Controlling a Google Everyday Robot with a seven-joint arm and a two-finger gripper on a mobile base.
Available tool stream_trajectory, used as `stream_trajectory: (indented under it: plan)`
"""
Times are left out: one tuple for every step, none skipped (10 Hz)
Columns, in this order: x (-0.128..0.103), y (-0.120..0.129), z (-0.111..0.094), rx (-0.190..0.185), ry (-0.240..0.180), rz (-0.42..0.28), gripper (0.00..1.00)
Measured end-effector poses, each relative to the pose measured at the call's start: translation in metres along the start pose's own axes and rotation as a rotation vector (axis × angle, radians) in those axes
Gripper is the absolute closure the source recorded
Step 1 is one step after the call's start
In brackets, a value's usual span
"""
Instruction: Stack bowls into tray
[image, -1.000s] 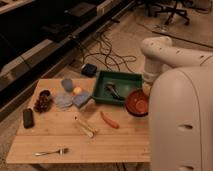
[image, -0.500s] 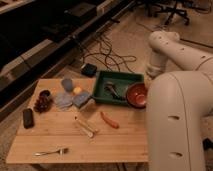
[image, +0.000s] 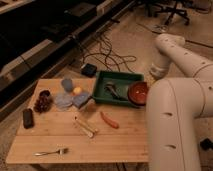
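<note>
The dark green tray (image: 120, 76) stands at the back right of the wooden table. A round red-orange bowl (image: 137, 93) is held by my gripper above the tray's right end. A dark metal utensil (image: 111, 90) lies in the tray's middle. My gripper (image: 153, 76) is at the end of the white arm, just above and to the right of the bowl, largely hidden by the arm's thick white forearm (image: 172, 125). No other red-orange bowl shows.
Left of the tray are a blue cup (image: 67, 84), an orange (image: 77, 90), a blue sponge (image: 81, 99), a pale bowl (image: 63, 101) and grapes (image: 42, 103). An orange sausage-shaped item (image: 110, 120), a wooden utensil (image: 85, 126), a fork (image: 50, 151) and a black block (image: 28, 118) lie nearer. A small black box (image: 89, 70) and cables are on the floor.
The red-orange bowl has moved back from over the tray's front right corner to above its right end. The arm's upper link has swung up and back to the right.
</note>
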Motion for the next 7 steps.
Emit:
stream_trajectory:
  plan:
    - [-0.002,0.0,0.003,-0.011,-0.017,0.017,1.0]
    - [-0.003,0.0,0.004,-0.015,-0.035,0.032,1.0]
    - [-0.005,-0.001,0.006,-0.017,-0.048,0.048,1.0]
    - [-0.009,0.0,0.008,-0.019,-0.059,0.062,1.0]
    - [-0.012,-0.001,0.01,-0.021,-0.064,0.071,1.0]
    - [-0.015,-0.002,0.012,-0.023,-0.072,0.082,1.0]
    - [-0.019,-0.004,0.016,-0.025,-0.081,0.095,1.0]
